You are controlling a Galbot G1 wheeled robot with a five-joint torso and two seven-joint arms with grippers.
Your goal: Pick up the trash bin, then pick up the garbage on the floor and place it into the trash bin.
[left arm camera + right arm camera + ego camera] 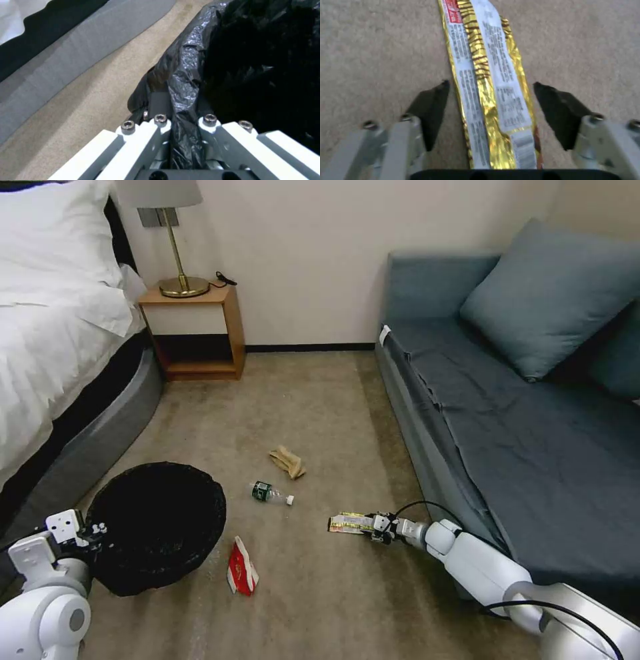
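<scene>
I hold trash bin (157, 527) by left gripper (181, 125), clamped on bag-lined rim. Right gripper (490, 100) spread wide, straddling snack wrapper (486, 75) flat on carpet (320, 400). Risk: pads skate over thin foil, closing on nothing. Bin's white body hidden under bag.
</scene>
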